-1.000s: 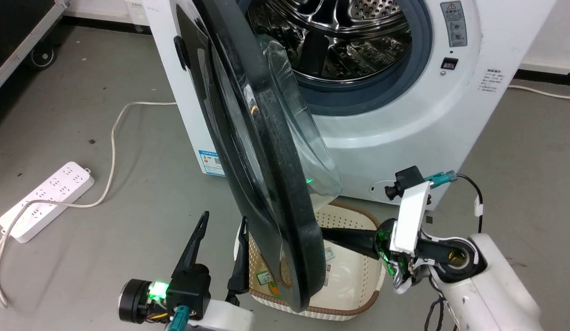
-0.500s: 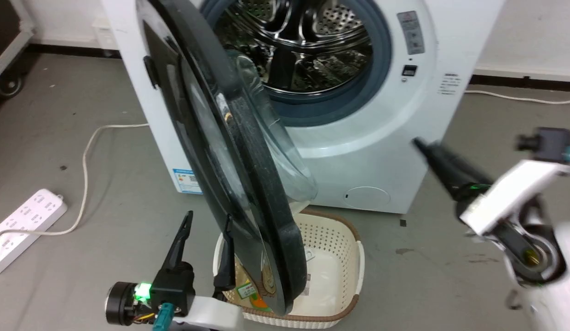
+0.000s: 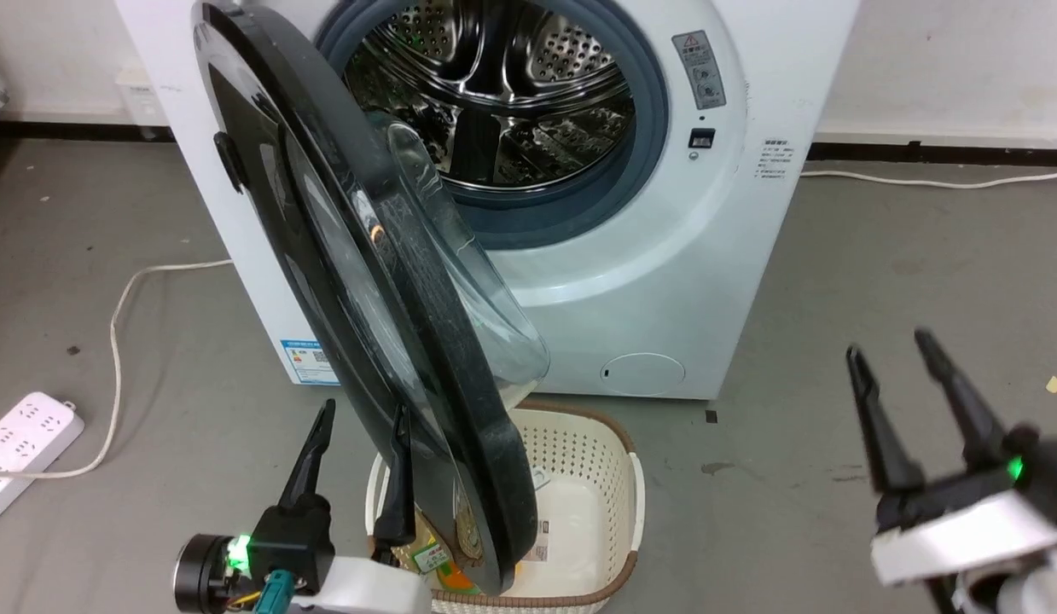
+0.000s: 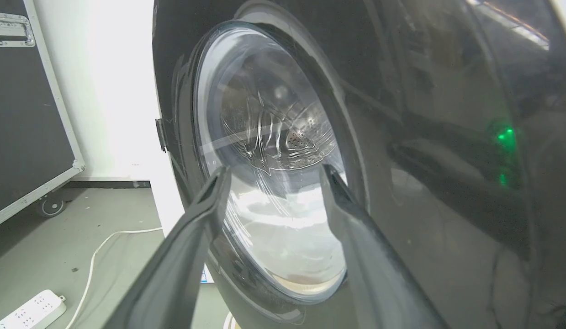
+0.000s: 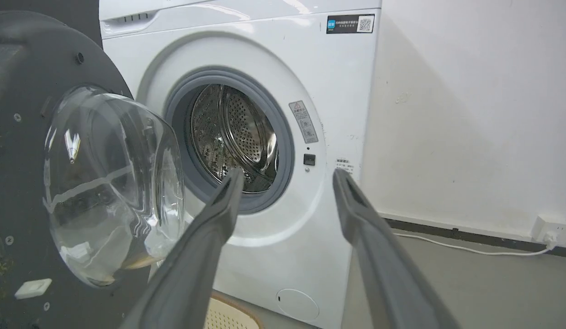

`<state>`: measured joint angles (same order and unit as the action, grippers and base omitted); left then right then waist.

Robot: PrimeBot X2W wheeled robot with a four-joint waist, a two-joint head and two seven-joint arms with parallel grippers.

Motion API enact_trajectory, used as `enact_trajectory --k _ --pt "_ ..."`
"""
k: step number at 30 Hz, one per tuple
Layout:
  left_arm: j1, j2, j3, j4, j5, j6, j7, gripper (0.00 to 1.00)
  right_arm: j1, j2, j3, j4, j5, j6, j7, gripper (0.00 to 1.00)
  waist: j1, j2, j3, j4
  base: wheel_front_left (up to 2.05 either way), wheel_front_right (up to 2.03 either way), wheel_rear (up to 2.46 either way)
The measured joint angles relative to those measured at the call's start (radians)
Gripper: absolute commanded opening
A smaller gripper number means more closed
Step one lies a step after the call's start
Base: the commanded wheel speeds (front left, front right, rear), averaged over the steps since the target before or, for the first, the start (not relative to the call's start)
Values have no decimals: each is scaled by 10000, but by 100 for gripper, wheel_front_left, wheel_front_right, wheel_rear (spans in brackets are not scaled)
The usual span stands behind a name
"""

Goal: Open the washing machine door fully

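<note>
Close by, the left gripper [image 3: 363, 409] and the right gripper [image 3: 886, 343] both have fingers spread wide and empty, and just past the left one the washing machine door [image 3: 323, 256] hangs wide open above a basket [image 3: 635, 477], so it seems best to draw the grippers back from it.
</note>
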<state>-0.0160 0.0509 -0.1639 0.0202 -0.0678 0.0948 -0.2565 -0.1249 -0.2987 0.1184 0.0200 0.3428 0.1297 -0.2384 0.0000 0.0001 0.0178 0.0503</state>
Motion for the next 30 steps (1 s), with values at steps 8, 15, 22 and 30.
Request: enact_trajectory --k 8,15,22,30 --pt "340 -6 113 201 -61 -205 -2 100 1560 1519 -499 -719 -1678 0 -186 100 -1 0 -103 -106 0 0 0" --pt "378 -8 151 253 -42 -301 -2 100 1910 1942 -596 -1034 -2029 2 -188 100 -1 0 -130 -94 0 0 0" --pt "377 -10 146 140 -2 -380 -2 0 2005 2057 -700 -1026 -2029 2 -188 100 0 0 -163 11 0 0 0" --pt "272 -15 644 -1896 -117 -180 -2 0 1999 2107 -734 -1018 -2006 2 -188 100 -1 0 -131 56 0 0 0"
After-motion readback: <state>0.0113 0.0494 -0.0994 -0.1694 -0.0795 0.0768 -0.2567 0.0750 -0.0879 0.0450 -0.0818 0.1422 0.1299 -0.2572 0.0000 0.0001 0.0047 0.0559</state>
